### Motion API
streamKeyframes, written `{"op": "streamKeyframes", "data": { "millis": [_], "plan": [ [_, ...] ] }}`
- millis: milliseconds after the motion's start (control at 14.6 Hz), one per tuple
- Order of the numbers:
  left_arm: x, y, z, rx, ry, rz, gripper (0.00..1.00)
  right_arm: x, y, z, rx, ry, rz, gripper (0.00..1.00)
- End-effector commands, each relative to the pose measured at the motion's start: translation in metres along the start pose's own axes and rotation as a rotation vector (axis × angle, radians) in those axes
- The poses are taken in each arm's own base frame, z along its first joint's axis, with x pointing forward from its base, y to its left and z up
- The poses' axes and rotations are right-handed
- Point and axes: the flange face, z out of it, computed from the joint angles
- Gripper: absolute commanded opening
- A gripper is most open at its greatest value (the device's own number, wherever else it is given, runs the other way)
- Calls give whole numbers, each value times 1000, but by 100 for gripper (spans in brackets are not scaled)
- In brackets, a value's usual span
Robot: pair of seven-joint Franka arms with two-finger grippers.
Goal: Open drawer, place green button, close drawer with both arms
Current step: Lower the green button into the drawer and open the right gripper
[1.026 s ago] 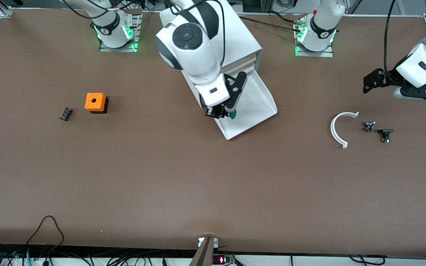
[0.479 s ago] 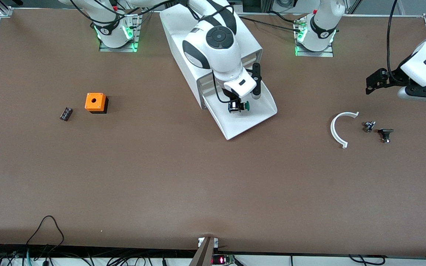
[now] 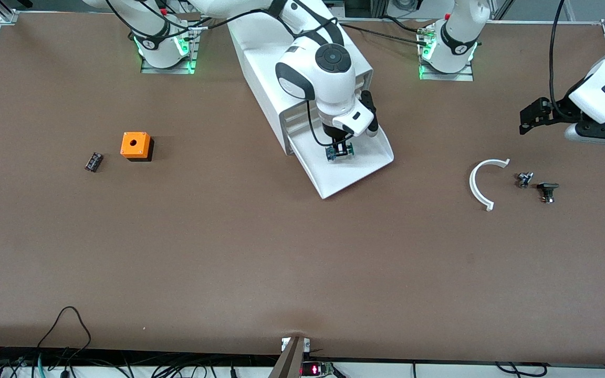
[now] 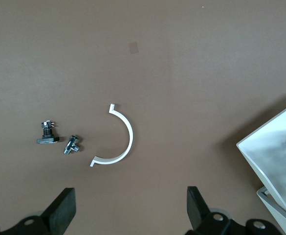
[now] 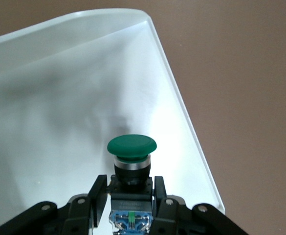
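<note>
One button (image 5: 131, 152) — one open drawer (image 3: 375, 160)

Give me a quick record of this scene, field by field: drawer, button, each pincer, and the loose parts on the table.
drawer: bottom drawer pulled open from the white cabinet
button: green-capped button gripped in the right pincer, over the drawer's inside
right pincer: right pincer shut on the button, over the open drawer
left pincer: left pincer open, waiting above the table near the white curved piece
other parts: orange cube, small black part, two small metal parts
</note>
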Motion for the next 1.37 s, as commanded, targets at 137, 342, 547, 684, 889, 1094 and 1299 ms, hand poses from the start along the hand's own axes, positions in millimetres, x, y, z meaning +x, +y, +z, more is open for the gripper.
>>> {"op": "streamKeyframes", "data": {
  "millis": [137,342,547,684,889,1094,1299],
  "plan": [
    [5,-1,-4,19,-6,-5,100,9,-10,30,-23,-64,-77,30],
    [5,-1,-4,19,-6,-5,100,9,-12,37,-11,-66,-58,56],
    [5,-1,-6,19,-3,-5,100,6,-7,28,-18,-62,-2,100],
    [5,-1,-4,19,-6,-5,100,8,-1,4,-43,-41,22,100],
    [5,-1,-5,19,-5,-5,100,0,17,-49,-106,-12,45,100],
    [6,-1,-3,19,-9,-5,100,-18,37,-97,-113,43,132,100],
    [7,0,-3,18,-9,-5,100,-42,54,-139,-104,80,243,100]
  ]
}}
